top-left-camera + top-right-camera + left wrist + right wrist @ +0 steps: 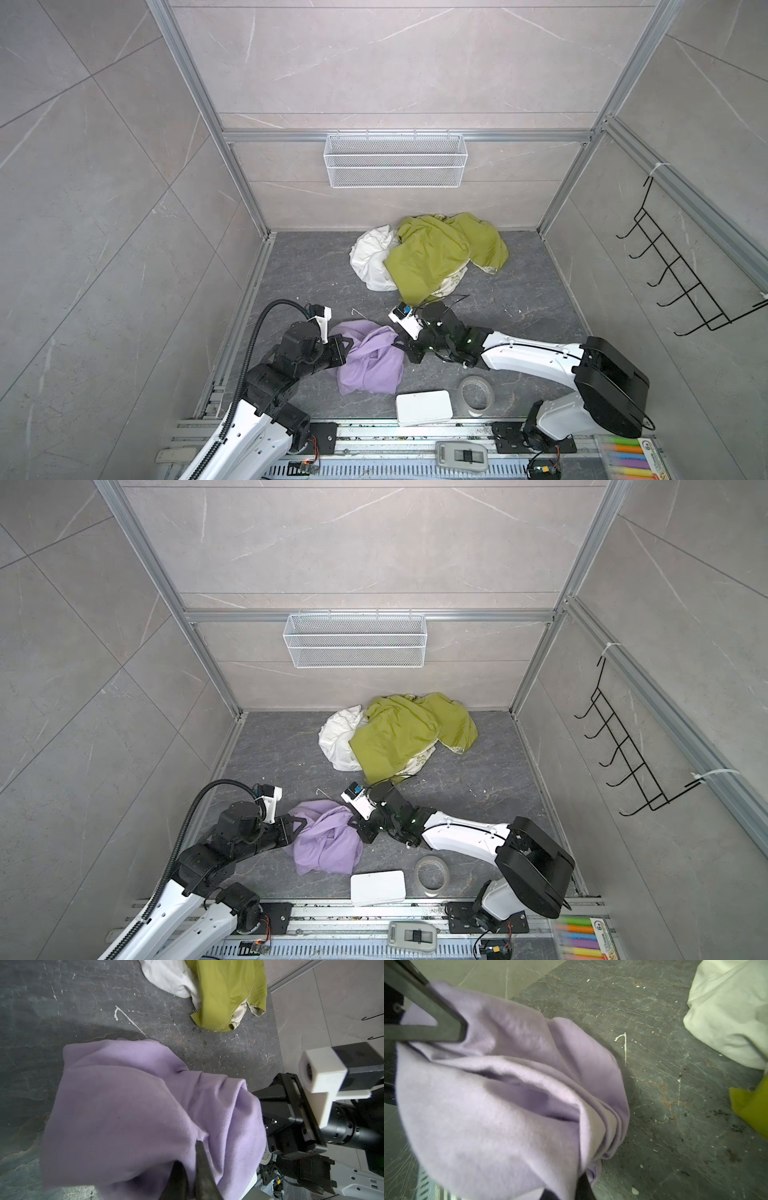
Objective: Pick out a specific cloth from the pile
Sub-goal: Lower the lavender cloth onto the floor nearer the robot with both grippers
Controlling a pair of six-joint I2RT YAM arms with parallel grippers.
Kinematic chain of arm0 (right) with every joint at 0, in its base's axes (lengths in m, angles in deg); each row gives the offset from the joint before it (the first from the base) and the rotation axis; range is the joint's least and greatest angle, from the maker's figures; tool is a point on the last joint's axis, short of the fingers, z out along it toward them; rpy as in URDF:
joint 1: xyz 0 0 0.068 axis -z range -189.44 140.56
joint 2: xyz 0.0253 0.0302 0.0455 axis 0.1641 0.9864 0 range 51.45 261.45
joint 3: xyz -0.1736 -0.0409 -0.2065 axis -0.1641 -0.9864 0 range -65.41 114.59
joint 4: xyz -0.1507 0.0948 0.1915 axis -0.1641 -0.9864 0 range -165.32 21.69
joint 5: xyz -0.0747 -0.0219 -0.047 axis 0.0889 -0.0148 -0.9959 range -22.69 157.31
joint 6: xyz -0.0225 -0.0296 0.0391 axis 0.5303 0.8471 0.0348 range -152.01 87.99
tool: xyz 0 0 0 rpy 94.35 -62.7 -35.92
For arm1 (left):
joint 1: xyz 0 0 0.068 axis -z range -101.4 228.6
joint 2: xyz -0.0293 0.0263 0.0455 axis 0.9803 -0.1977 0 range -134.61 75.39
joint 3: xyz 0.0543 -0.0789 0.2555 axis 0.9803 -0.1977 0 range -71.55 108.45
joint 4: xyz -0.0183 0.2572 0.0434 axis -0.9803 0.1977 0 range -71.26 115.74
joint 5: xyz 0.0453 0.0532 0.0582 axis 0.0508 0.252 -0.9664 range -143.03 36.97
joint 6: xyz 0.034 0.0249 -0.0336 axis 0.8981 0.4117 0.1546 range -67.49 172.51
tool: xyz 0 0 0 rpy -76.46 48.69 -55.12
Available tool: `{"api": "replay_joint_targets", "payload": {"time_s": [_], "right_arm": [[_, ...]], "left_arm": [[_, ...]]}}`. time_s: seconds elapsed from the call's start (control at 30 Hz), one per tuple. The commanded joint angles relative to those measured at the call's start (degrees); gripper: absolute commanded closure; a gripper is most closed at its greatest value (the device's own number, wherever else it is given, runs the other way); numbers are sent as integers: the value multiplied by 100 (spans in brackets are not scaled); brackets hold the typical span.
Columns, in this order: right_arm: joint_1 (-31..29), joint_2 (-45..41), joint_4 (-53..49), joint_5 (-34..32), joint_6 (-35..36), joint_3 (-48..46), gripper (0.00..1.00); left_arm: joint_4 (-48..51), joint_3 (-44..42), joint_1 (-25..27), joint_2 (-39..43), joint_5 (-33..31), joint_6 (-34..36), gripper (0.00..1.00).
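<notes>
Pinching the lavender fabric from opposite sides, the left gripper and the right gripper are both clamped tight on the cloth, each with a bunched fold between its jaws. The cloth hangs between them over the near part of the dark floor. Its lower folds sag toward a white box and a roll of tape; whether the hem touches the floor I cannot tell. The pile, an olive-green cloth draped over a white cloth, sits well apart by the back wall. Separation looks done, so the step in hand is likely carrying the cloth clear. The next move calls for both arms to travel together at matched spacing, so no fold slips out or drags across the box.
</notes>
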Motion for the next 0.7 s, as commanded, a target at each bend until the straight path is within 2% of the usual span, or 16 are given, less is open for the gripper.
{"api": "replay_joint_targets", "payload": {"time_s": [0.0, 0.47, 0.67], "right_arm": [[65, 4, 181, -59, -116, -123, 100], [269, 72, 352, -66, -228, -504, 100], [395, 57, 436, -74, -290, -728, 100]], "left_arm": [[-296, -115, 58, -10, -9, -171, 100], [-696, -952, 133, 80, -328, -306, 100], [-733, -1352, 132, 391, -591, -474, 100]]}}
